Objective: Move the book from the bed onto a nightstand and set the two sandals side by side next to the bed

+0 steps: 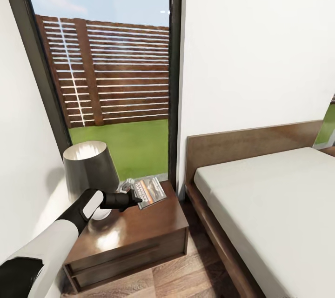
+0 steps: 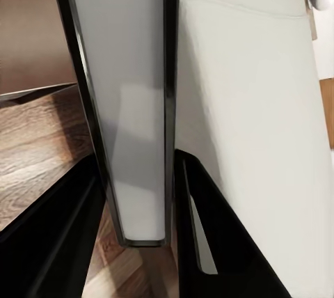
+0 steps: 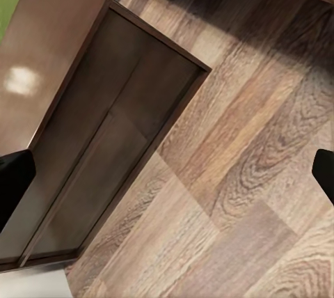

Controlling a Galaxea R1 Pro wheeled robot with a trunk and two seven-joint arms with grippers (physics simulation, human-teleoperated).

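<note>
— Where was the book (image 1: 148, 192)?
— Above the nightstand (image 1: 135, 233) beside the bed (image 1: 270, 195), its edge clamped in the left gripper (image 1: 138, 201).
— And the right gripper (image 3: 167, 173)?
— Jaws wide apart over the floor (image 3: 250, 173).

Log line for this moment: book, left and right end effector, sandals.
book: over nightstand top, beside lamp | left end effector: shut on book | right end effector: open, above floor | sandals: pending

Home bedroom: bed (image 1: 274, 195), nightstand (image 1: 135, 237), lamp (image 1: 90, 168), garden window (image 1: 111, 79).
</note>
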